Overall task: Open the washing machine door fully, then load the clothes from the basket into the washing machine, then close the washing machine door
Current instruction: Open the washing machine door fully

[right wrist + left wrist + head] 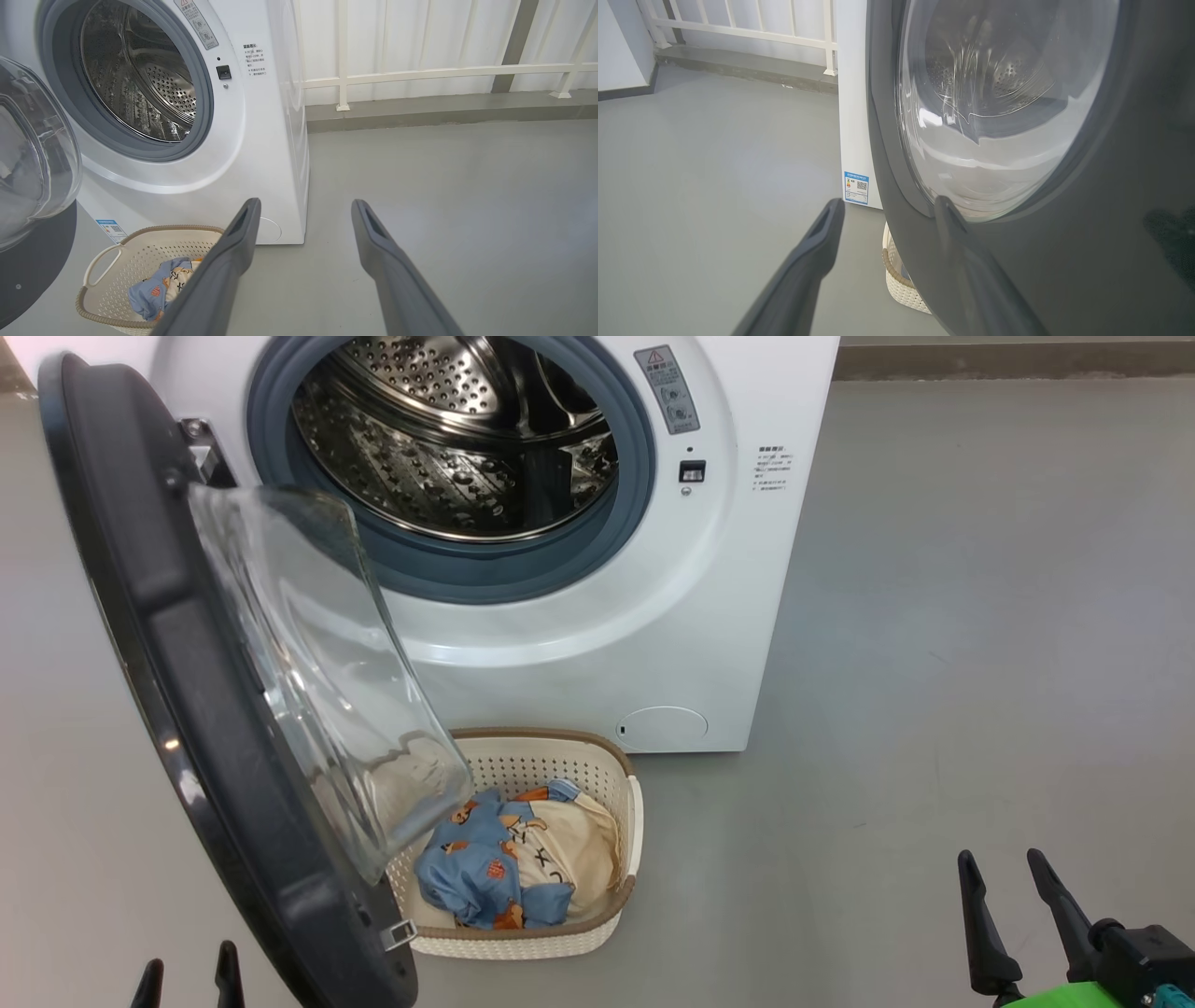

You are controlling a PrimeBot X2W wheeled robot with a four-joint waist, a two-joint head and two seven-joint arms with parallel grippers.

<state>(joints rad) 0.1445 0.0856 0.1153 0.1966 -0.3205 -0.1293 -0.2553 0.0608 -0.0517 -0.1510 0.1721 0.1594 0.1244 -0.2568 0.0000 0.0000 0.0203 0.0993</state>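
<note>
The basket [523,770] of clothes [476,873] is sitting on grey floor [934,663] at nine o'clock from the gaping right gripper [1000,859]; left gripper [189,957] gaping too

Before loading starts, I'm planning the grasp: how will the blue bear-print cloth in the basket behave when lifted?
The crumpled light blue bear-print cloth is probably floppy, likely to drape. It lies bunched against the cream garment, so that may lift too.

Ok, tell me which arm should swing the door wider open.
Probably left: the left end effector, open, sits close beside the door; the right end effector is far across the floor.
</note>
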